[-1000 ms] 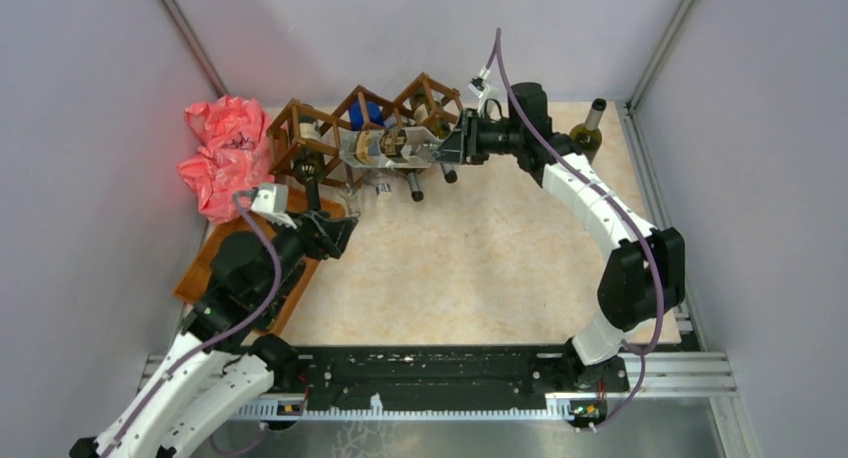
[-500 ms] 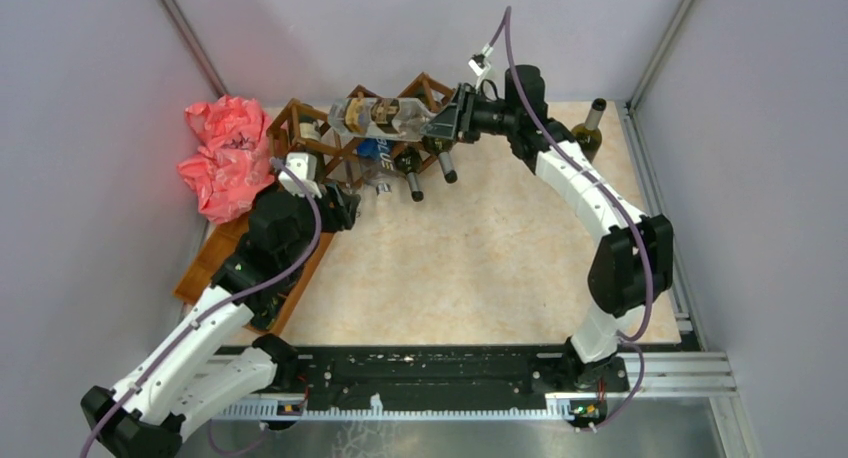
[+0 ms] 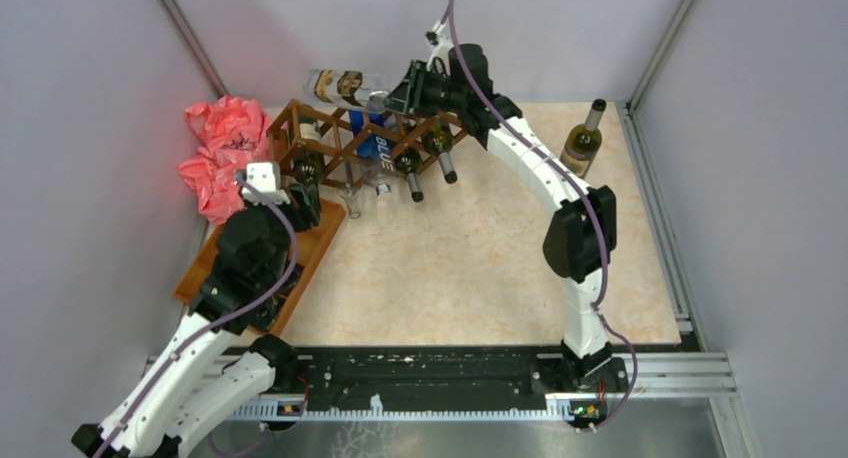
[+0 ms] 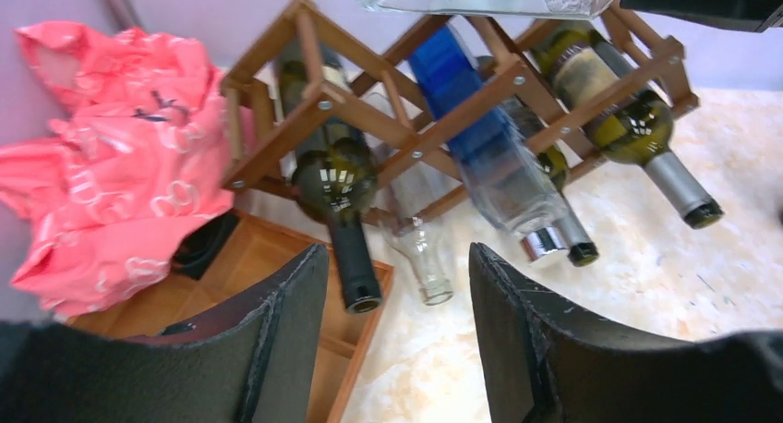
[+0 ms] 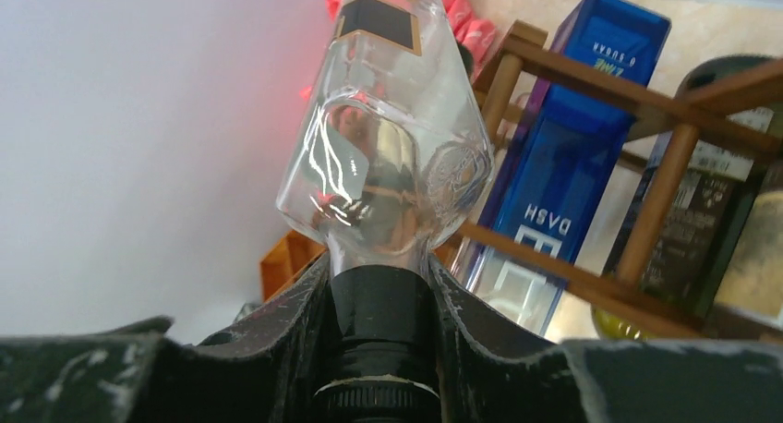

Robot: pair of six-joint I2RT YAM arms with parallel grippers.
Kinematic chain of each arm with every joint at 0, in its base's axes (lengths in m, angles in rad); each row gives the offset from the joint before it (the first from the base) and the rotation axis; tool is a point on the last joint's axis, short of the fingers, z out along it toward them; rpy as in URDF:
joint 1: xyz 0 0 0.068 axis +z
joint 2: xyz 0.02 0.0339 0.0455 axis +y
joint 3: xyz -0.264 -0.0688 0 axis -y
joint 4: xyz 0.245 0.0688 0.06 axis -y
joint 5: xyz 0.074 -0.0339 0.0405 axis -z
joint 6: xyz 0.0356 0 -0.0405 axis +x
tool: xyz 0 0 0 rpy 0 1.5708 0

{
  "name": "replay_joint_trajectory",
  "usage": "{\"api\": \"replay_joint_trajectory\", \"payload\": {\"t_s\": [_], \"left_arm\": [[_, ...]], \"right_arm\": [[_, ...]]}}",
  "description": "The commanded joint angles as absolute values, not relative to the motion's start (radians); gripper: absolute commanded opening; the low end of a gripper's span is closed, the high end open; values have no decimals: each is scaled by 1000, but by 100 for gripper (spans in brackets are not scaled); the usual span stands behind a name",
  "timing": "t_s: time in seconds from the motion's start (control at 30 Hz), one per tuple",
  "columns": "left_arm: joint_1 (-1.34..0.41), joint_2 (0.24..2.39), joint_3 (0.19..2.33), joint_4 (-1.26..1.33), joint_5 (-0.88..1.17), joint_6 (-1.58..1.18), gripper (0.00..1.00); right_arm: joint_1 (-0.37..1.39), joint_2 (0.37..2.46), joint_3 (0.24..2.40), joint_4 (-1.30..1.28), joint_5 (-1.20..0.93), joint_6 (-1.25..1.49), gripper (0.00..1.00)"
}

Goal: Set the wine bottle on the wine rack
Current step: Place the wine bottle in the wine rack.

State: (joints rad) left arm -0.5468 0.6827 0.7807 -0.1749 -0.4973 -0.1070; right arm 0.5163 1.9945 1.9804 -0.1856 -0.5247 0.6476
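A clear glass wine bottle (image 3: 345, 83) with black and gold labels lies level in the air just above the top of the dark brown lattice wine rack (image 3: 335, 138). My right gripper (image 3: 402, 90) is shut on its black-capped neck (image 5: 380, 298), and the bottle's body (image 5: 388, 137) points away toward the back left. The rack (image 4: 369, 118) holds several bottles, among them a dark green one (image 4: 334, 178) and a blue one (image 4: 480, 137). My left gripper (image 4: 397, 257) hangs open and empty in front of the rack's left end, near that green bottle's mouth.
A pink plastic bag (image 3: 220, 153) lies left of the rack against the wall. A flat brown compartment tray (image 3: 322, 240) sits under my left arm. One green bottle (image 3: 583, 138) stands upright at the back right. Bottle necks stick out of the rack's front.
My right gripper has lifted the clear bottle up and to the left, from in front of the rack to above its top. My left gripper moved closer to the rack and its jaws narrowed.
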Motion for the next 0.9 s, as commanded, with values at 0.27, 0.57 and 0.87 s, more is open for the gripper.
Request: {"api": "replay_joint_trajectory", "payload": {"t_s": [0.27,0.57,0.87], "left_arm": [[-539,436,636,-181,-736,-35,65],[-539,398,610,-182,-710,-52,67],[-538,390,607,-180,-674,-64,67]], "right_arm": [[681,2110,2330,-212,-165,322,0],[770,2066,2200,-280,-28,303,12],[847,2019,2076,-291,21,278,25]]}}
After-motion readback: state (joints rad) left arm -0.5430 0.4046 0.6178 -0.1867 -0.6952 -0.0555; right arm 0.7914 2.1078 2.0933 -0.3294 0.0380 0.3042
